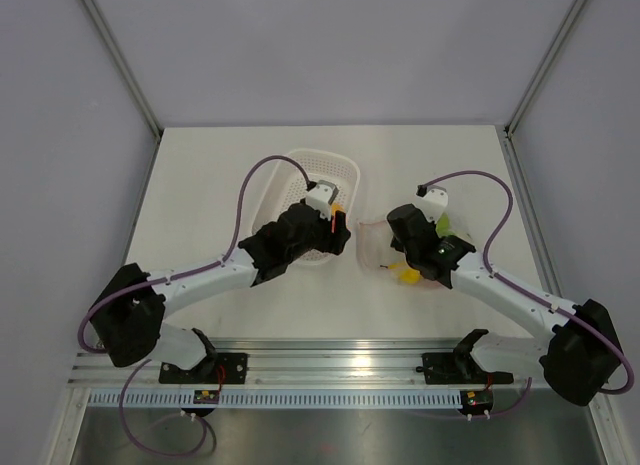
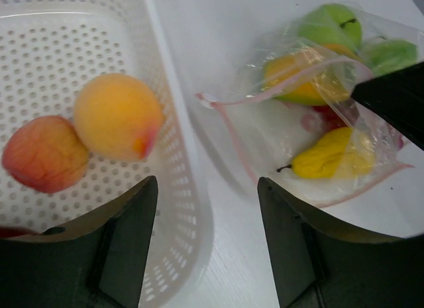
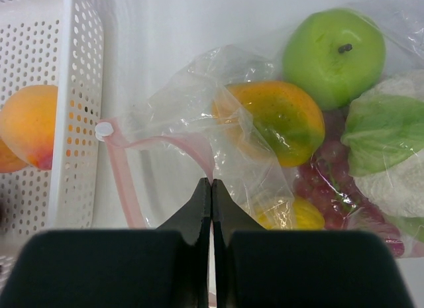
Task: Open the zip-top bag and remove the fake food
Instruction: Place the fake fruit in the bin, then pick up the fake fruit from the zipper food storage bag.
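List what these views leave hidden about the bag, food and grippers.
- Top view: contents of the zip-top bag, mostly under the right arm's wrist.
- Right wrist view: whether the shut right gripper pinches bag film; its fingers cover the contact.
- Left wrist view: a dark red thing in the basket, cut off by the frame edge.

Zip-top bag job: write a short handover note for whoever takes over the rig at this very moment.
Left gripper: open and empty, over the white basket rim on the side facing the zip-top bag.
Right gripper: shut, seemingly pinching the bag's film beside the pink zip strip.
Done: the bag mouth is open; a yellow-orange fruit and a red-orange fruit lie in the basket.
Left: green apple, orange-green fruit, yellow pear, dark red grapes and leafy piece are inside the bag.
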Controlling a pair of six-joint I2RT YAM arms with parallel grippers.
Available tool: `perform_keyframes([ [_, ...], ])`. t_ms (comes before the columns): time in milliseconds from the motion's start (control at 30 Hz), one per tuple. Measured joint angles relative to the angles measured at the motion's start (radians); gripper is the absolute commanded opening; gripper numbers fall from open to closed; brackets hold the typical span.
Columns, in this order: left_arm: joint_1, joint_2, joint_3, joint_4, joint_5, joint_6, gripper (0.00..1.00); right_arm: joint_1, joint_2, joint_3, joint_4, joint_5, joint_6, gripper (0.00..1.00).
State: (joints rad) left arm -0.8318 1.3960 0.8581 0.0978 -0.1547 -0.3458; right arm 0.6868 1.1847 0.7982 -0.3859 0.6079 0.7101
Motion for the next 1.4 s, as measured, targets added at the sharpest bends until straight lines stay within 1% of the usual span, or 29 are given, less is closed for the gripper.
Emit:
perform_keyframes([
  [100,-0.054,0.028,0.0,0.042,0.0,0.018,0.63,0.0,-0.016,0.0,0.001,0.0,0.0,0.0],
  [333,-0.09,0.134,0.0,0.157,0.037,0.05,0.61,0.0,-0.042,0.0,0.01,-0.008,-0.006,0.0],
  [500,-0.156,0.219,0.023,0.191,0.058,0.118,0.59,0.0,-0.06,-0.006,0.026,-0.021,-0.009,0.0],
  [700,-0.228,0.248,0.05,0.219,0.073,0.194,0.59,0.0,-0.086,-0.026,0.034,-0.027,-0.011,0.0],
  [933,-0.229,0.307,0.065,0.309,0.1,0.248,0.59,0.0,-0.127,-0.055,0.069,-0.054,-0.026,0.0],
  [1133,-0.229,0.362,0.061,0.369,0.102,0.272,0.59,0.0,-0.216,-0.1,0.092,-0.055,-0.032,0.0],
  [1300,-0.229,0.362,0.004,0.515,0.124,0.307,0.62,0.0,-0.269,-0.122,0.106,-0.054,-0.033,0.0],
  [1400,-0.229,0.375,-0.01,0.562,0.146,0.337,0.64,0.0,-0.269,-0.124,0.111,-0.055,-0.034,0.0],
])
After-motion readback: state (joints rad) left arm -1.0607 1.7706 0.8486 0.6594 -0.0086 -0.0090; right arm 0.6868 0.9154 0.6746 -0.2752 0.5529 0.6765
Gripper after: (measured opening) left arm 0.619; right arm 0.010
